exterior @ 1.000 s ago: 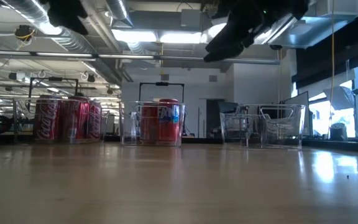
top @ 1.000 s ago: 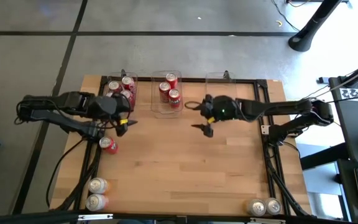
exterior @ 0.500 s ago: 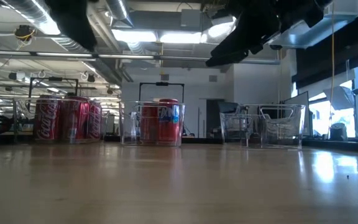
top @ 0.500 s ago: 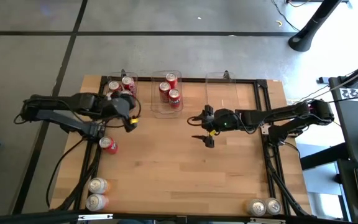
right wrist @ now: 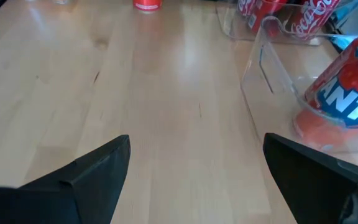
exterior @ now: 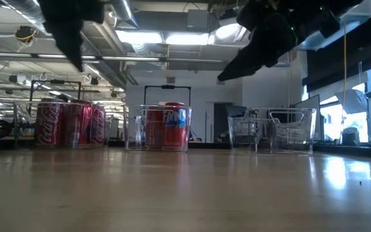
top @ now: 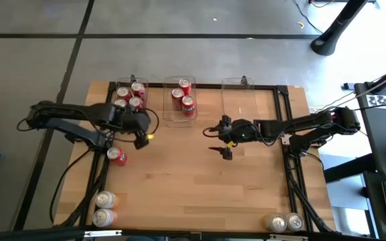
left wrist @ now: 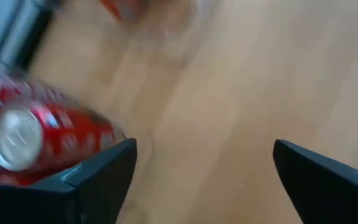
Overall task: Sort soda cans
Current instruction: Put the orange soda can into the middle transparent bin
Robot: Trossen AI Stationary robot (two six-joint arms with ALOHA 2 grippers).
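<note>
Left claw (top: 141,138) hangs open and empty near 1 red can (top: 116,156) on the worktop (top: 193,187). Right claw (top: 223,142) hangs open, empty, mid-worktop.

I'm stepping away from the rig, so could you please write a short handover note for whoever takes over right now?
Left gripper: open, empty, above the table beside the left bin.
Right gripper: open, empty, above mid-table.
Done: four cans in the left bin, three cans in the middle bin.
The right bin holds nothing.
Left: one red can near the left edge, two cans at the near left corner, two silver cans at the near right corner.
</note>
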